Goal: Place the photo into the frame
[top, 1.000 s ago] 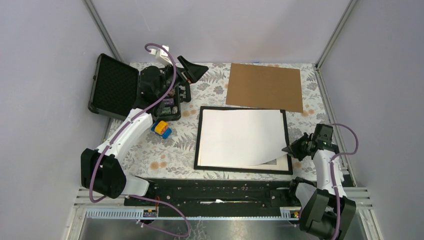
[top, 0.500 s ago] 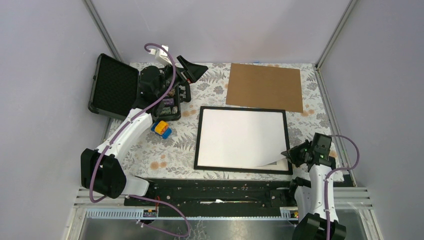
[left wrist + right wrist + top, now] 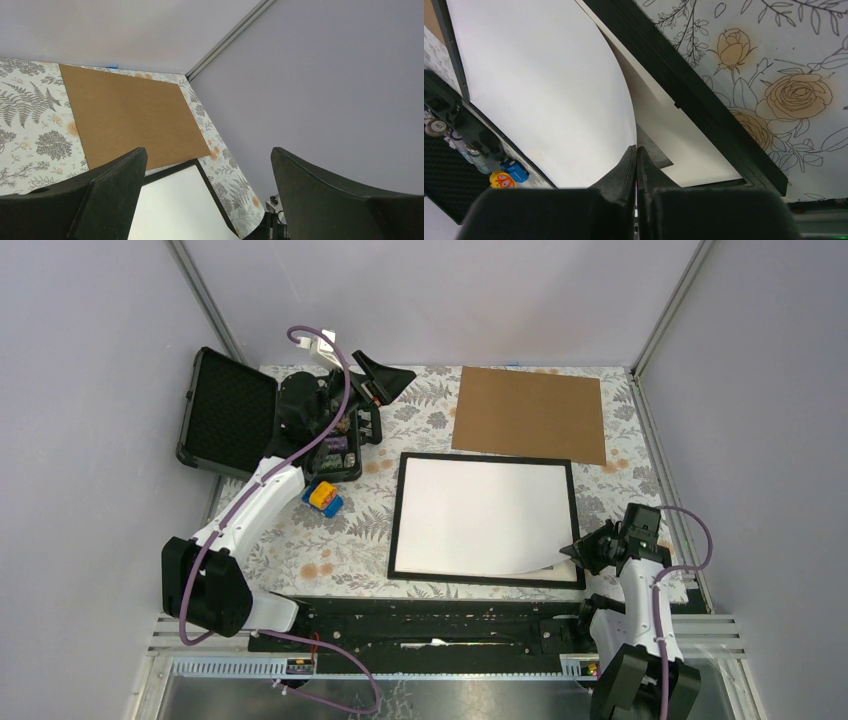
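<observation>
The photo (image 3: pixel 480 515) lies white back up inside the frame (image 3: pixel 393 520), whose thin black moulding rests on the floral table. My right gripper (image 3: pixel 582 548) is at the frame's near right corner, shut on the photo's corner, which curls up a little. In the right wrist view the white photo (image 3: pixel 544 85) curves into my shut right gripper (image 3: pixel 636 150), with the cream mat (image 3: pixel 684 145) and the frame's black moulding (image 3: pixel 684 90) under it. My left gripper (image 3: pixel 385 380) hangs open at the back left, holding nothing; its left wrist view shows the gripper (image 3: pixel 207 155) wide apart above the frame's far corner (image 3: pixel 200 167).
A brown backing board (image 3: pixel 528 412) lies flat behind the frame and shows as the board (image 3: pixel 125 115) in the left wrist view. An open black case (image 3: pixel 225 410) with small bottles stands at the back left. A blue and yellow toy (image 3: pixel 323 497) sits left of the frame.
My right gripper has come down and toward the near edge with the photo's corner. The raised, curved sheet has settled almost flat in the frame. The left arm has not moved.
</observation>
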`<state>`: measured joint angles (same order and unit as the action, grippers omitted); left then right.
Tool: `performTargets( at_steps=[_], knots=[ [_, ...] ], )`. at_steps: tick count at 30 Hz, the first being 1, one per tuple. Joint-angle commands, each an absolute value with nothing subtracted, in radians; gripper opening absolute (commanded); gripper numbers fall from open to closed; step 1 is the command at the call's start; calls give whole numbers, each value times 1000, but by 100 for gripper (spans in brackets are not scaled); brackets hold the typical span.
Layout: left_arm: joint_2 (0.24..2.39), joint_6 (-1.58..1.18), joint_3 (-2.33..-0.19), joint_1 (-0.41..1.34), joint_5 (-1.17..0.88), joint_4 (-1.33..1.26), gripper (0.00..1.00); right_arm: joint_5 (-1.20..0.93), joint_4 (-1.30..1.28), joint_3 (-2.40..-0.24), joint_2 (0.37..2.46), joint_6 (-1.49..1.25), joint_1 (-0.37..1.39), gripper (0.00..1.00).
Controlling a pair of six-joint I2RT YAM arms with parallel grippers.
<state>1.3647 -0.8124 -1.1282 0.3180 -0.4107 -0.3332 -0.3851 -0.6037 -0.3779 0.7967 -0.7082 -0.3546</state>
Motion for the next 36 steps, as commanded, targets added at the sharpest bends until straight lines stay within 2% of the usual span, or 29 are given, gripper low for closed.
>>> performTargets(
  at_steps=[1,4,6,9,12,14,16,19,24,27,32,36],
  knots=[
    [1368,-827,-1128,310,-452,-410,99,-436,-593,-421,821,-644,-357,4],
    [1367,-830,-1132,308,-465,-411,99,-440,-608,-435,839,-624,-357,4],
    [1366,-830,-1130,306,-463,-410,99,-417,-635,-455,833,-609,-356,11],
    [1370,-830,-1129,302,-462,-410,99,-381,-660,-478,801,-621,-357,38],
    [1370,-831,-1128,300,-464,-411,99,-304,-730,-537,789,-618,-356,73],
    [1368,-831,-1128,301,-463,-411,99,-284,-748,-561,781,-632,-356,85],
    [1367,-830,-1126,299,-462,-410,99,-259,-768,-596,775,-631,-356,93],
    [1364,-828,-1125,298,-460,-409,99,-255,-769,-645,789,-607,-357,100],
    [1370,-828,-1124,298,-458,-413,99,-432,-712,-723,890,-532,-357,100],
    [1382,-831,-1123,297,-458,-418,99,-465,-626,-759,942,-509,-358,100],
    [1439,-832,-1136,298,-461,-424,99,-476,-338,-768,1095,-615,-357,100],
    [1521,-831,-1157,299,-473,-427,99,-459,36,-721,1266,-830,-354,100]
  ],
)
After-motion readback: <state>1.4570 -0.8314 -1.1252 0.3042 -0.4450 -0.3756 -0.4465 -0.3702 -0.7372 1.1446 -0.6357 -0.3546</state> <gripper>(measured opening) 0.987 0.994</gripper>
